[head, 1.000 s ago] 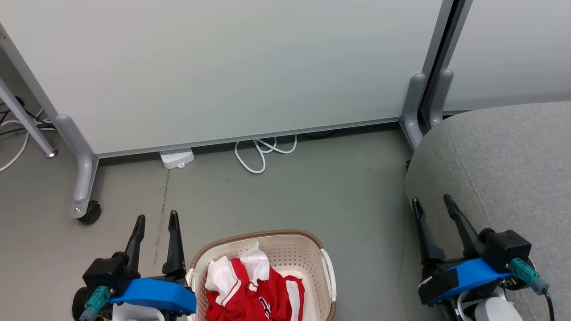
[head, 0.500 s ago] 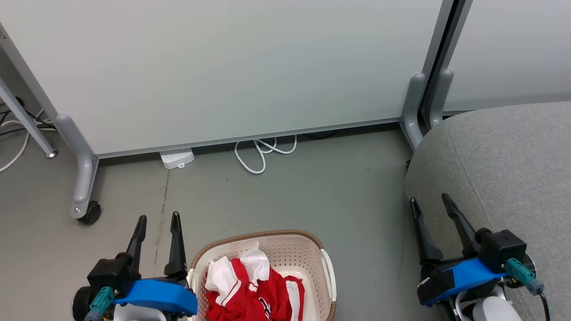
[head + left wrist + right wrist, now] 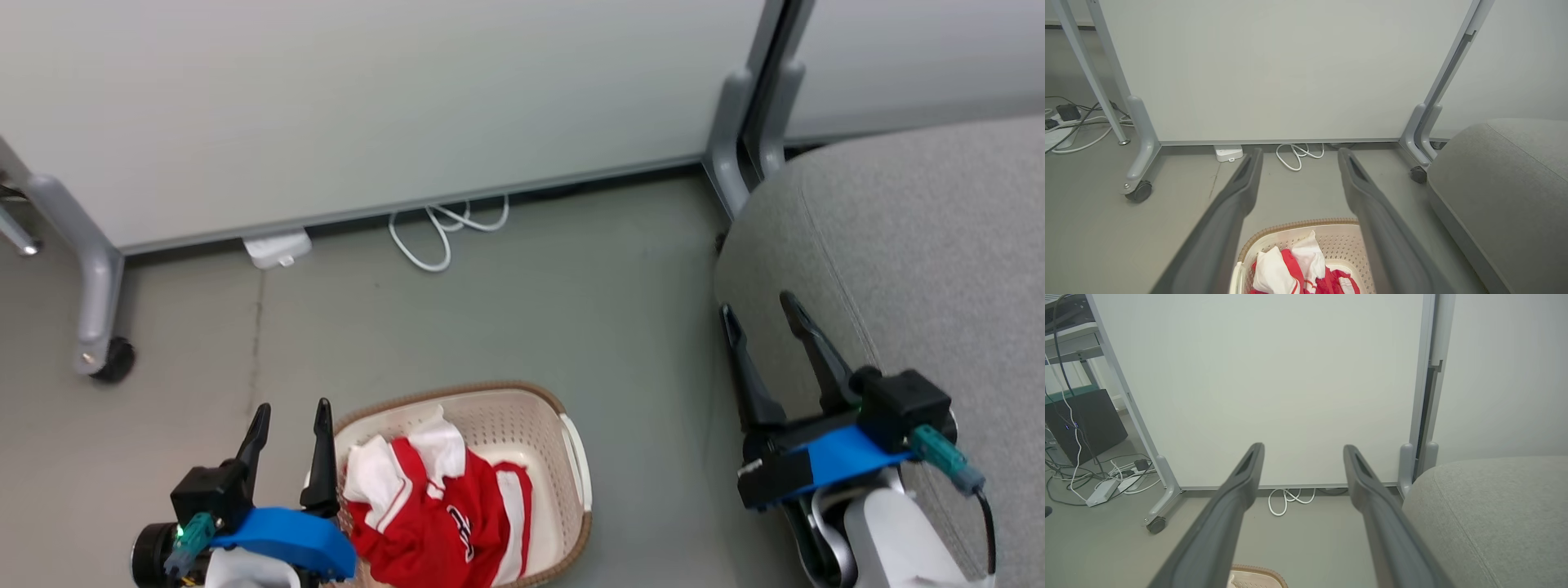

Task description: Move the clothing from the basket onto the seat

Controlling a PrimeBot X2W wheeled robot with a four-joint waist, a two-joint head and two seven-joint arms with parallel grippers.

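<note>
Red and white clothing (image 3: 441,510) lies bunched in the cream perforated basket (image 3: 522,425) on the floor, low in the head view; both also show in the left wrist view, clothing (image 3: 1298,267) inside the basket (image 3: 1339,241). My left gripper (image 3: 290,412) stands open just left of the basket rim, with nothing between its fingers. The grey seat (image 3: 922,245) fills the right side. Over the seat's left edge my right gripper (image 3: 759,306) is open and empty. The seat (image 3: 1490,514) also appears in the right wrist view.
A white partition on grey castor legs (image 3: 94,282) stands behind the floor area. A white cable coil (image 3: 441,229) and a power strip (image 3: 277,247) lie at its foot. More cables and a dark box (image 3: 1084,420) sit far left in the right wrist view.
The head camera has tilted down and shifted, so the whole scene slid up and left. More of the basket and clothing shows. Both grippers stay open.
</note>
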